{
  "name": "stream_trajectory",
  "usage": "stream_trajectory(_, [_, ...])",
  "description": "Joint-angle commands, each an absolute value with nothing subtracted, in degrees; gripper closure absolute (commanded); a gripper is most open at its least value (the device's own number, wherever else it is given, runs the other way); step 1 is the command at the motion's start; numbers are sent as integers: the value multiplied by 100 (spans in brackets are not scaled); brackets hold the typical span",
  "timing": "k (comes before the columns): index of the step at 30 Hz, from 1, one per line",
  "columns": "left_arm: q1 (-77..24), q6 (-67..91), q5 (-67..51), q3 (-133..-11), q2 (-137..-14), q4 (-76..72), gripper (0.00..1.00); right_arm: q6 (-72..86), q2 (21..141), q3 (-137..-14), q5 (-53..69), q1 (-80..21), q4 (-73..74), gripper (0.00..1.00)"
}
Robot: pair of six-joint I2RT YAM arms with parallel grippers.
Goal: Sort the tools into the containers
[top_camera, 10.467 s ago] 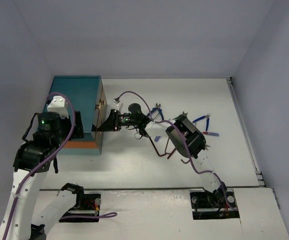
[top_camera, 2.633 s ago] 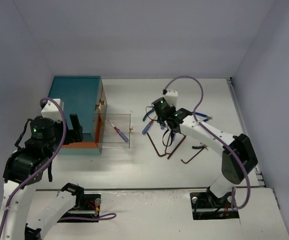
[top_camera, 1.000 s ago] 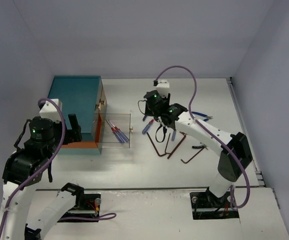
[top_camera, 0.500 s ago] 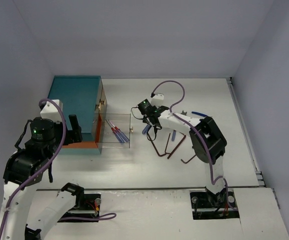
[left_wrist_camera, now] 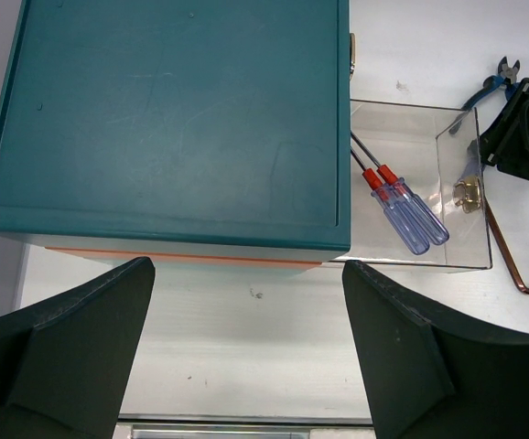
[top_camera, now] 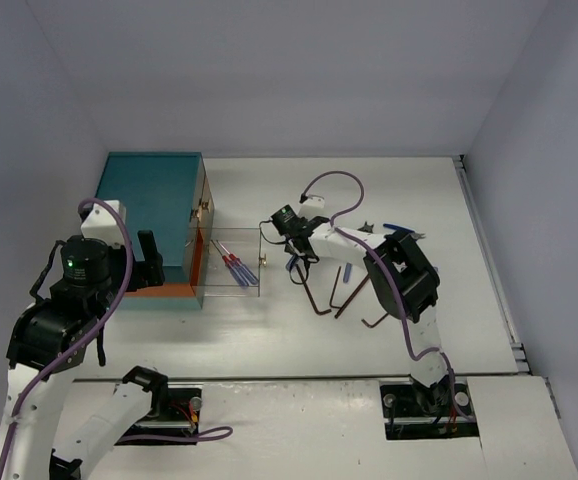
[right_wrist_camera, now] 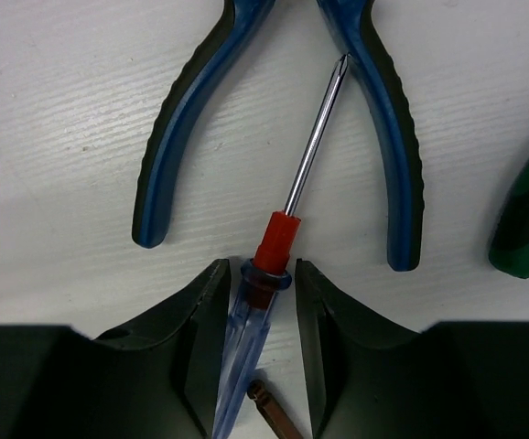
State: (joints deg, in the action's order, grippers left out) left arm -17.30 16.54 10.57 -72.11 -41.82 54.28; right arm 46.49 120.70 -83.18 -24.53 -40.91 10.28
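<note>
Right wrist, end effector [right_wrist_camera: 262, 273] flanking clear-handled screwdriver [right_wrist_camera: 276, 236], curved blue pliers [right_wrist_camera: 178, 119]

White table [top_camera: 269, 330], grey walls [top_camera: 269, 70] on three sides, metal rail [top_camera: 490, 260] down table's right edge, top view.

Teal box-shaped chest [left_wrist_camera: 164, 119], orange band [left_wrist_camera: 182, 254]. Clear plastic drawer [left_wrist_camera: 457, 155], brass knob [left_wrist_camera: 467, 194]. Red-collared, translucent-blue-handled screwdrivers [left_wrist_camera: 409, 208]. Blue-and-black-gripped pliers [right_wrist_camera: 175, 128]. Dark green tool handle [right_wrist_camera: 525, 219]. White table [top_camera: 269, 320].
</note>
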Motion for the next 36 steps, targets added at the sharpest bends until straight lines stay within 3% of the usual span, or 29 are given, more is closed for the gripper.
stream_trajectory(1, [-1763, 1621, 1086, -7244, -4228, 5265, 19, 4854, 12025, -8474, -2523, -4069, 1020, 74])
stream_trajectory(5, [-1765, 1616, 1090, -7260, -4229, 5265, 19, 4795, 11821, -8381, -2642, -4069, 1021, 90])
stream_trajectory(9, [-1760, 1608, 1087, -7284, -4243, 5265, 19, 4642, 11260, -8313, -2847, -4069, 1028, 100])
stream_trajectory(16, [-1758, 1608, 1096, -7345, -4286, 5256, 19, 3790, 10094, -8293, -2776, -4116, 1020, 100])
stream_trajectory(22, [-1758, 1594, 1113, -7368, -4292, 5256, 19, 1869, 9608, -8986, -1434, -4400, 1005, 100])
stream_trajectory(27, [-1758, 1573, 1145, -7357, -4298, 5256, 19, 196, 9753, -9526, -304, -5038, 1008, 100])
stream_trajectory(32, [-1758, 1552, 1147, -7356, -4302, 5256, 19, -379, 10310, -9885, 790, -5321, 1011, 97])
stream_trajectory(36, [-1755, 1556, 1180, -7319, -4258, 5256, 19, -690, 10704, -10012, 1001, -5424, 1008, 94])
